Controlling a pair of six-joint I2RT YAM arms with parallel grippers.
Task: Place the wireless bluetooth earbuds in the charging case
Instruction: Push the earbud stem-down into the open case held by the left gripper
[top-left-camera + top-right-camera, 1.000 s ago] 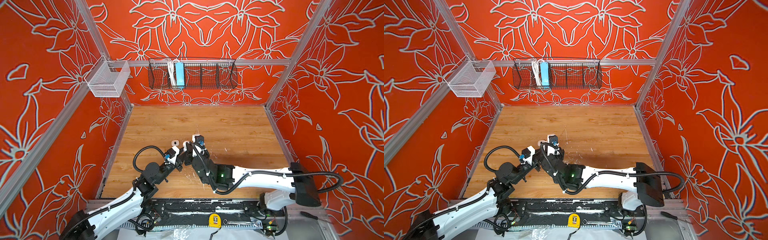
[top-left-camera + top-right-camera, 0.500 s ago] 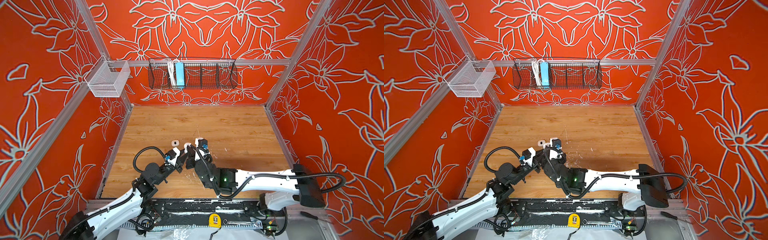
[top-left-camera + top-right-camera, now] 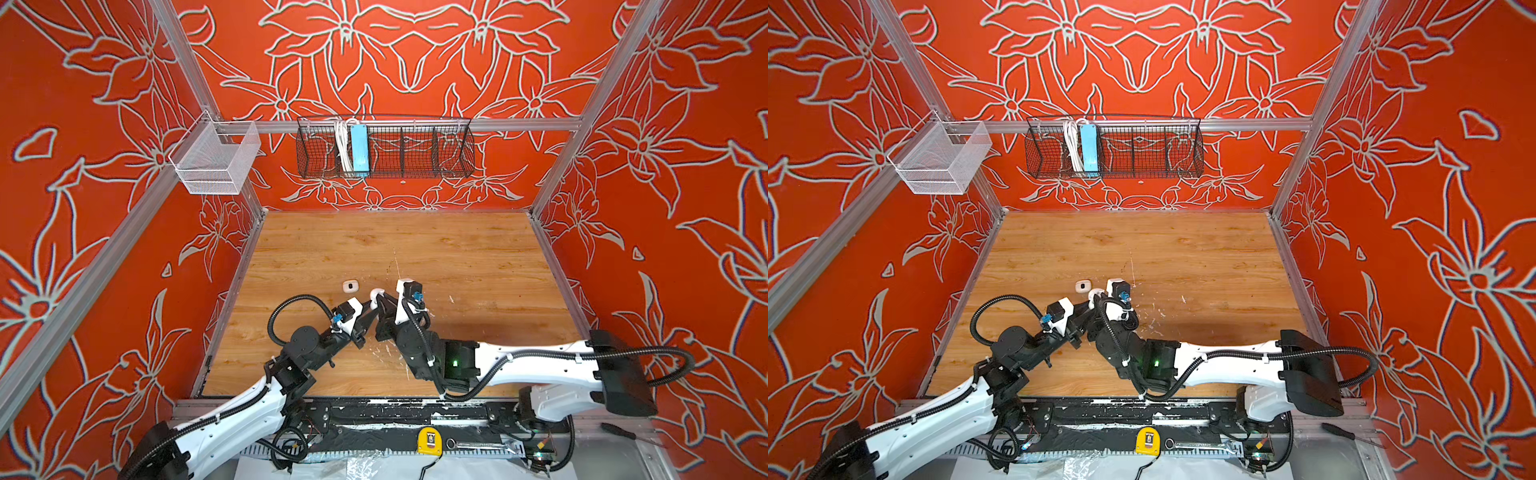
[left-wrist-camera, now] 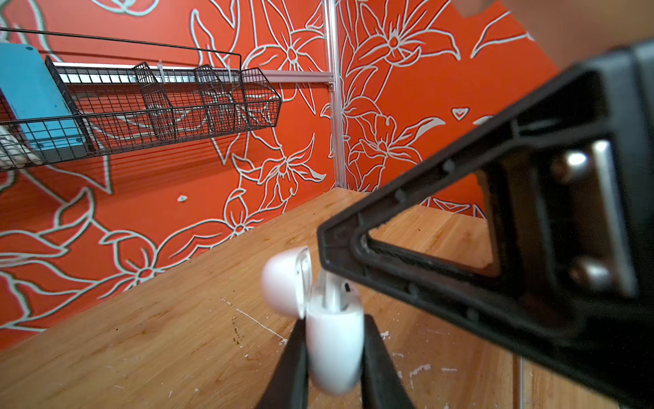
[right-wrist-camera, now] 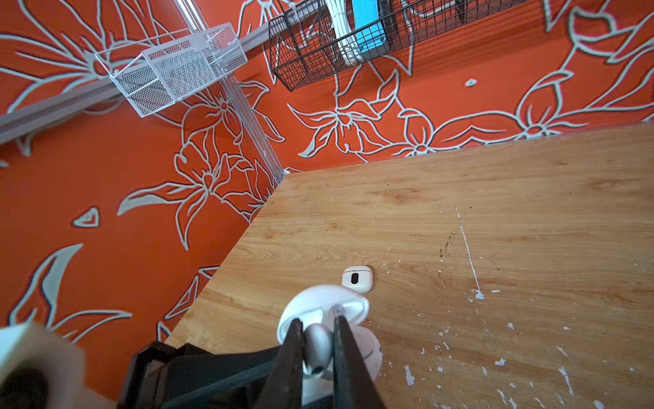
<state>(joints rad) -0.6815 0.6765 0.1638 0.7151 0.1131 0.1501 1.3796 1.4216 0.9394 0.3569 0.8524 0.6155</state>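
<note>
Foreground: a yellow tape measure and a wrench lie on the black base rail. A screwdriver rests on the metal ledge at the right.

Middle ground: both arms reach in over the wooden table and meet near its middle. The left gripper is clamped on the body of the charging case, one black finger on each side. The case's hinged lid stands swung open. In both top views the case appears as a small white shape at the tips of the two grippers. Whether it touches the table cannot be told.

The right gripper has its jaws drawn narrow, pinching one earbud. It holds the earbud at the open mouth of the case, against the lid. From the left wrist view this earbud projects above the case rim with a dark spot showing. How far it is seated cannot be told.

Just beyond the case, a white rounded-square box with a dark oval mark lies flat on the table. White flecks are scattered over the nearby wood.

Background: a black wire basket hangs on the back wall, holding a blue block and a white cable. A white mesh basket hangs at the left corner post
</note>
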